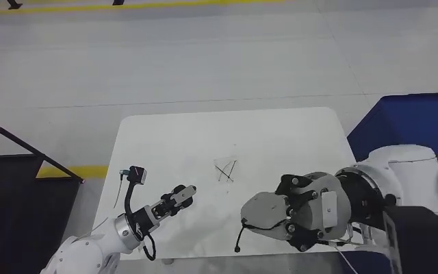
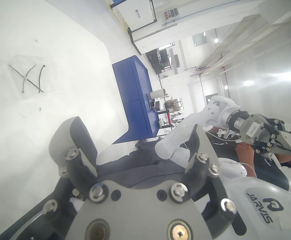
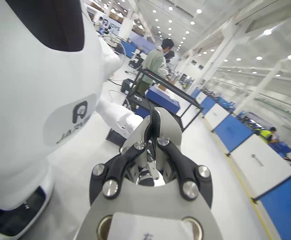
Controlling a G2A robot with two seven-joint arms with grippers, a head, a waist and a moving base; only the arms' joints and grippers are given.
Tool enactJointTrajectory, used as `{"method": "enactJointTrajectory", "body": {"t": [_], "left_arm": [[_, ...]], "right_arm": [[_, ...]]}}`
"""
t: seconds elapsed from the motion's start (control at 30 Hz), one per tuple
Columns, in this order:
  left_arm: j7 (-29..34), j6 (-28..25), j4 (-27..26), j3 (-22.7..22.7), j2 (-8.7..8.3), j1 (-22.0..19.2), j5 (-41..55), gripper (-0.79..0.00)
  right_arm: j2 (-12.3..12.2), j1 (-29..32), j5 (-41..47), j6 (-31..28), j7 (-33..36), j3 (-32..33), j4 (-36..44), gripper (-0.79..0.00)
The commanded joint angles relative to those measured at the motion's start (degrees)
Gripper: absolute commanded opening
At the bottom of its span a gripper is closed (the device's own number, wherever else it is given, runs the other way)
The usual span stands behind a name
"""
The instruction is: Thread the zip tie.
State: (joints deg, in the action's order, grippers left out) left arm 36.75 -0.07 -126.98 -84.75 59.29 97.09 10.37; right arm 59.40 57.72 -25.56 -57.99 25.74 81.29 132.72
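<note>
Grey metal right claw (image 3: 154,113) tight on ribbed black zip tie (image 3: 155,127); left claw (image 2: 134,131) agape over smooth white table (image 2: 68,56).

Bright ceiling lights (image 3: 199,11); glare on white table (image 1: 287,137); wrist views edge-warped

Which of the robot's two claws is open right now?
The left gripper: its fingers stand wide apart, while the right gripper has its fingers pressed together.
</note>
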Motion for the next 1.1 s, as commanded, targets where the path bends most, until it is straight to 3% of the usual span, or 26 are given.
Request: {"method": "enactJointTrajectory", "body": {"t": [0.0, 0.2, 0.27, 0.3, 0.4, 0.57, 0.73, 0.9, 1.07], "left_arm": [[0.0, 0.0, 0.0, 0.0, 0.0, 0.0, 0.0, 0.0], [0.0, 0.0, 0.0, 0.0, 0.0, 0.0, 0.0, 0.0], [0.0, 0.0, 0.0, 0.0, 0.0, 0.0, 0.0, 0.0], [0.0, 0.0, 0.0, 0.0, 0.0, 0.0, 0.0, 0.0], [0.0, 0.0, 0.0, 0.0, 0.0, 0.0, 0.0, 0.0], [0.0, 0.0, 0.0, 0.0, 0.0, 0.0, 0.0, 0.0], [0.0, 0.0, 0.0, 0.0, 0.0, 0.0, 0.0, 0.0], [0.0, 0.0, 0.0, 0.0, 0.0, 0.0, 0.0, 0.0], [0.0, 0.0, 0.0, 0.0, 0.0, 0.0, 0.0, 0.0]], "right_arm": [[0.1, 0.7, -13.6, 0.0, -2.4, 2.1, 1.5, -0.785], [0.1, 0.7, -13.6, 0.0, -2.4, 2.1, 1.5, -0.785], [-0.2, 0.0, -21.4, 0.0, 2.6, 2.9, 1.9, -0.785], [-0.2, -1.5, -25.3, 0.0, 2.0, 2.9, 1.9, -0.785], [0.0, -6.1, -32.6, 0.0, -10.2, 3.3, 1.9, -0.785], [0.2, -12.2, -56.3, 1.2, -30.9, 4.7, 1.9, -0.785], [-0.3, -14.0, -79.5, 6.8, -48.9, -1.3, 1.9, -0.785], [-1.3, -11.0, -92.7, 11.5, -58.9, -5.9, 1.9, -0.785], [-2.3, -6.4, -93.4, 12.4, -64.7, -3.7, 1.9, -0.785]]}}
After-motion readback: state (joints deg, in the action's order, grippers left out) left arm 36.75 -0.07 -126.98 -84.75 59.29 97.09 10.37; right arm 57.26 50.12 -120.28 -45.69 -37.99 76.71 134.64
